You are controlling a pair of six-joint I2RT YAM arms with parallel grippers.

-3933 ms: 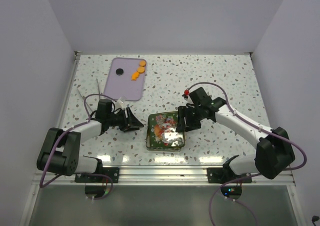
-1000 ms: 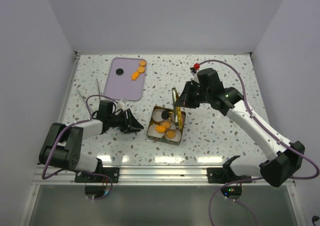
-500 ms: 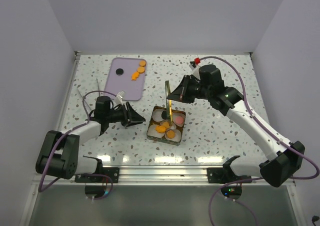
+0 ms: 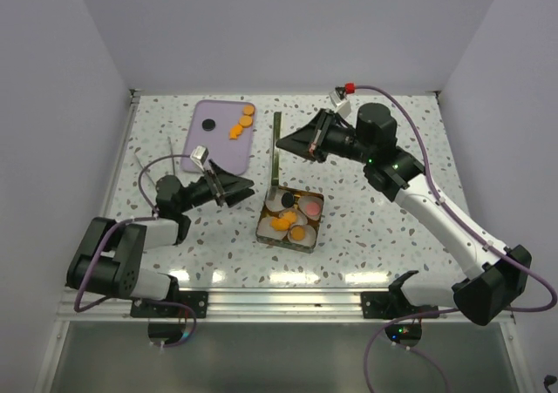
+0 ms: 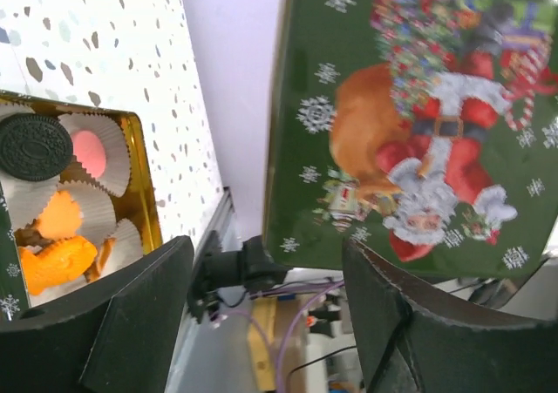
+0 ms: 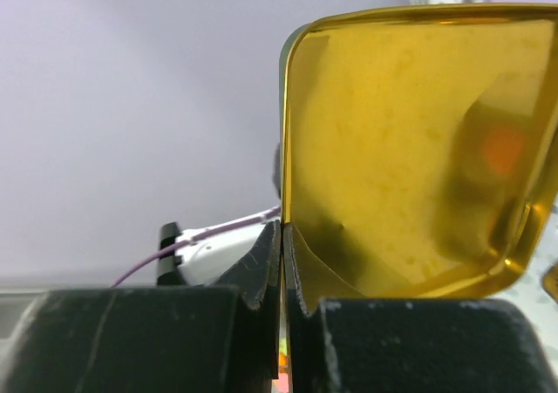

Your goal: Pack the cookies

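Three plain lilac walls [image 4: 52,105] box in a white table [image 4: 392,254] speckled with grey and brown; a metal rail [image 4: 279,299] runs along its near edge, where both arm bases are bolted.

At the far left of the table lies a lilac tray [image 4: 214,153]. It carries a few loose cookies [image 4: 245,121]: one black one [image 4: 207,124] and a small cluster of orange ones toward its far right corner.

Just near of the tray, the left pincer [image 4: 234,186] hovers low and points right toward the tin. In its wrist view the two fingers [image 5: 139,323] stand well apart with nothing between them.

Next comes the lid [image 4: 277,149], held upright and edge-on to the overhead camera, above the far left corner of the tin. The left wrist view shows its green face with a Santa picture [image 5: 418,123]; the right wrist view shows its bare gold inside [image 6: 410,149].

Below it the open tin [image 4: 261,227] sits on the table near the middle. White paper cups inside hold more cookies: a black one [image 4: 287,201], a pink one [image 4: 309,208] and orange ones [image 4: 297,233].

The right pincer [image 4: 283,142] reaches in from the right, its fingers [image 6: 261,262] pressed together on the lid's edge.
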